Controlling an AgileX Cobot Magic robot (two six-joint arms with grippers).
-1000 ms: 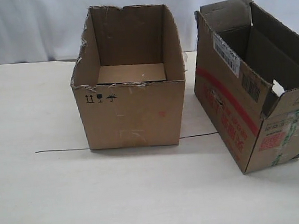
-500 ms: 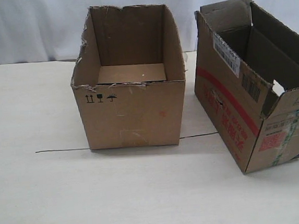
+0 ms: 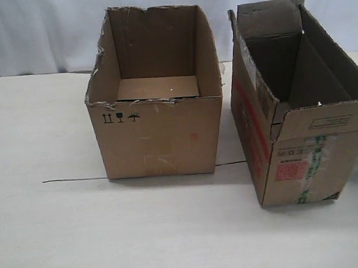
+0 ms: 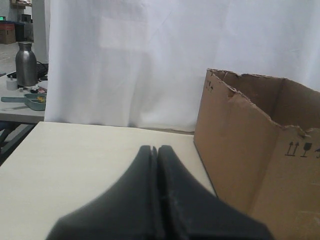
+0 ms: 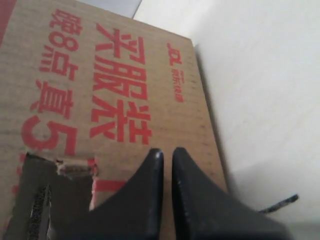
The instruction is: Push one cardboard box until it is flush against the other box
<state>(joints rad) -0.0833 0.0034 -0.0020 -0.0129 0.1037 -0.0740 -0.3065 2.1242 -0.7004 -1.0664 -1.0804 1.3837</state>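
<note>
- The left end effector (image 4: 154, 149) has its two dark fingers pressed together and holds nothing. It hangs over bare surface (image 4: 75, 160) and touches neither carton.
- The right end effector (image 5: 167, 152) is all but closed, with only a thin slit between the fingers, and nothing is pinched in it. Its tips sit right at the red-printed wall of the cardboard box (image 5: 125, 100); actual contact is hard to confirm.
- In the exterior view the cardboard box (image 3: 307, 160) stands at 3 o'clock of the other box (image 3: 160, 129). The two are near but not flush, and a strip of surface shows between them.
- Only the right wrist view shows the large red characters and a torn hand-hole on that wall. The exterior view shows instead the red square print, the green-printed tape and the open top.
- Only the left wrist view shows a metal bottle (image 4: 26, 64) beside the white curtain (image 4: 150, 60).
- In the exterior view the right end effector is just a dark sliver cut off by the frame edge, at 3 o'clock of the cardboard box. The left one is out of that frame.
- A thin dark line (image 3: 76, 179) on the surface disappears behind the other box.
</note>
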